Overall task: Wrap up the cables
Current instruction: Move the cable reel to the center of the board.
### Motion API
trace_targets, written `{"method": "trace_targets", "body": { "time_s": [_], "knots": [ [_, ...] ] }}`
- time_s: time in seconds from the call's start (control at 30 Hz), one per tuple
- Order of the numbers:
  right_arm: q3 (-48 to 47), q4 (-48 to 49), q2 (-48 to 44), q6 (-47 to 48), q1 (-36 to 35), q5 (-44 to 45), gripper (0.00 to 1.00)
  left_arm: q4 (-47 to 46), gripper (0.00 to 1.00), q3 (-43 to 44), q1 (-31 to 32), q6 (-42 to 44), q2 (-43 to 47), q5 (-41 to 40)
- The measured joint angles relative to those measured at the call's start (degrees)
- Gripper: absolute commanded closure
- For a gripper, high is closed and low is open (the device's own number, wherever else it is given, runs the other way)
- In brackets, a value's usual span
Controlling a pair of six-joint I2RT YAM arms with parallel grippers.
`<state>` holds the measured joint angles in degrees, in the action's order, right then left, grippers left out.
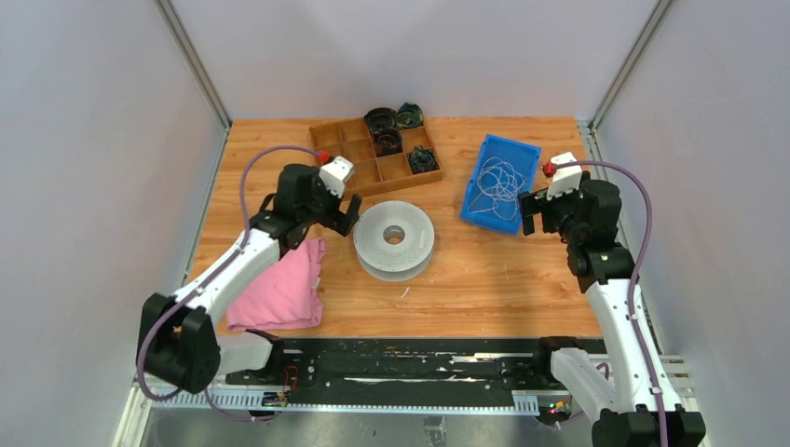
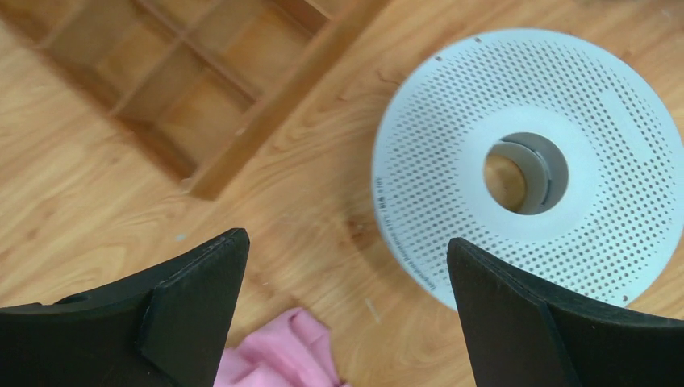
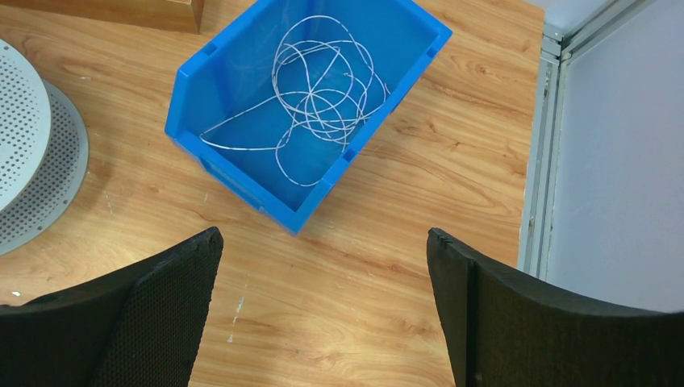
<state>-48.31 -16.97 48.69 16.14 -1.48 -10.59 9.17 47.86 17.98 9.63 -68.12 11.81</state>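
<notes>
While spread wide and gripping nothing, hovering with the right gripper point(image 3: 323, 242) just short of the smooth blue plastic bin point(image 3: 242, 181) cradling the cables point(image 3: 323, 97), thin white-grey wire in slender tangled loops, and with the left gripper point(image 2: 347, 239) beside the round, perforated white spool point(image 2: 435, 145) on the grained wooden table point(image 1: 466, 279).

The cables point(image 3: 310, 93) are one very thin, white-grey wire, tangled into loose overlapping loops with a few straighter strands running out. They lie flat on the floor of a blue bin point(image 3: 234, 181) at the far right, unwrapped.
</notes>
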Motion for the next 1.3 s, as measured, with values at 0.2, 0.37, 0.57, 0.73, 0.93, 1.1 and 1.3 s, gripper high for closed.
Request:
{"method": "trace_targets", "body": {
  "time_s": [0.2,0.37,0.57,0.73,0.93,1.1,1.3],
  "knots": [
    [0.76,0.74,0.0,0.9,0.0,0.07,0.05,3.98,0.02,6.29,6.45,-0.24,-11.85,-3.1],
    [1.05,0.9,0.81,1.53,0.0,0.07,0.04,6.54,0.02,12.61,9.97,-1.03,-20.26,-5.03],
    [1.25,0.94,1.03,1.73,0.0,0.07,0.04,7.91,0.02,17.11,13.29,-1.27,-27.21,-8.96],
    [1.36,0.96,1.11,1.81,0.0,0.07,0.04,9.14,0.01,18.4,15.26,-1.03,-30.58,-11.91],
    [1.38,1.14,1.84,1.86,0.0,0.11,0.04,9.6,0.15,17.55,15.54,0.0,-30.56,-12.55],
    [1.38,1.79,2.99,1.73,0.0,0.55,0.05,9.73,0.15,12.7,15.54,1.03,-26.25,-13.38],
    [1.33,2.56,7.1,0.74,0.0,2.23,0.12,11.67,0.16,8.22,15.54,1.22,-21.33,-14.67]
  ]
}}
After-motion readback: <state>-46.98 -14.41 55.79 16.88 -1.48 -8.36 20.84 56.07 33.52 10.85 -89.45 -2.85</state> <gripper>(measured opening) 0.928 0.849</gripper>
